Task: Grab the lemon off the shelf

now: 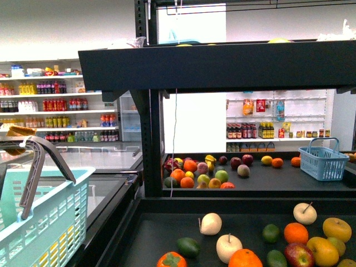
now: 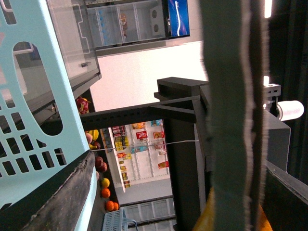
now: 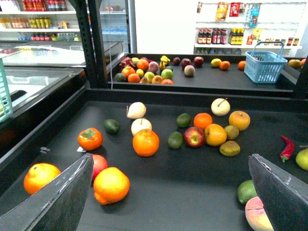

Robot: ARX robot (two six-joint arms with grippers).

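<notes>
Lying crosswise, lemon (image 3: 215, 134) on shelf (image 3: 192, 178).

Front view: level, facing the shelf (image 1: 222, 64). Right wrist view: above near tray, looking toward 12 o'clock, sharing the blue basket (image 3: 265, 66). Left wrist view: rolled sideways, against teal basket (image 2: 33, 115).

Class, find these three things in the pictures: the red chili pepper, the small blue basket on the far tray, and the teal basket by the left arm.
red chili pepper (image 3: 287, 147), right wrist view, middle of its curved body.
small blue basket (image 1: 323, 163), front view, its front wall.
teal basket (image 1: 47, 225), front view, its latticed side wall.
</notes>
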